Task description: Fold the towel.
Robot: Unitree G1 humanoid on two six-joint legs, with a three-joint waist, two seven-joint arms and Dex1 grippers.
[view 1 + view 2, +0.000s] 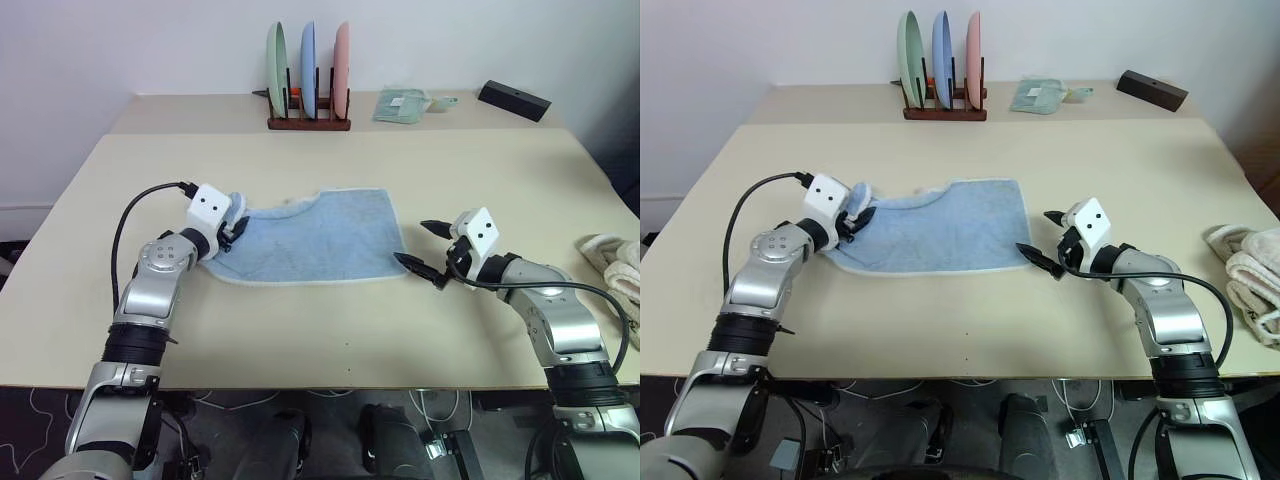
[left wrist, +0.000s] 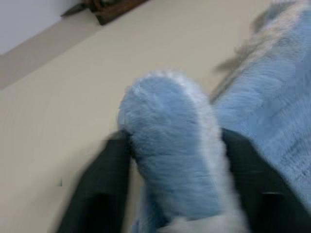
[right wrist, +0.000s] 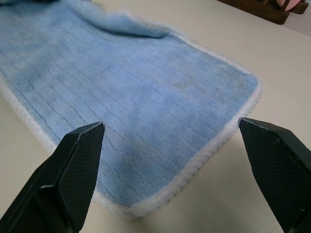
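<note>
Head view: the towel (image 1: pixel 318 240) lies flat mid-frame on the worktop (image 1: pixel 330 330), long axis left to right. The left tool (image 1: pixel 232 229) pinches its left edge, probably to carry it across. Right wrist view: the right tool (image 3: pixel 172 167) gapes wide before the right edge.

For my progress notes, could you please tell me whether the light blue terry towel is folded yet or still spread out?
Mostly spread: the light blue terry towel lies flat in a single layer, with one end bunched up in the left claw.
</note>
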